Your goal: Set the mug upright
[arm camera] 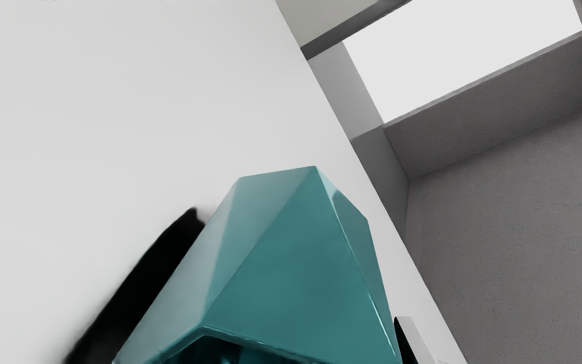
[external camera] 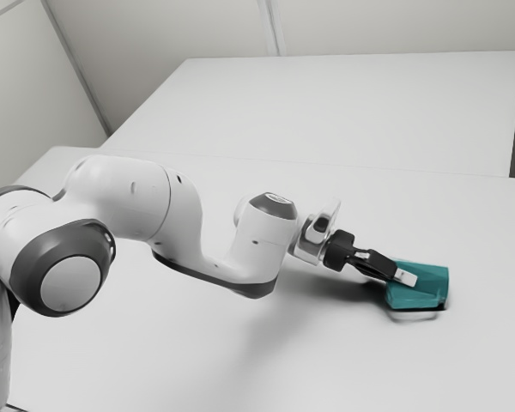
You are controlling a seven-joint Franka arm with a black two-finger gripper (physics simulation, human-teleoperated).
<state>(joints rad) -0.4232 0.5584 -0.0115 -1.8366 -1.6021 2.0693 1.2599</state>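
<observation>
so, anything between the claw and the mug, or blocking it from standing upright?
Nothing visible. The claw is right at the teal mug, which is tipped over, and I see no obstacle between it and the white tabletop.

1) The arm (external camera: 124, 196) is extended from the exterior view's left toward its right, bent at its joints
2) The wrist (external camera: 264, 230) is held above the table
3) The gripper (external camera: 403, 276) is tilted, pointed slantwise downward
</observation>
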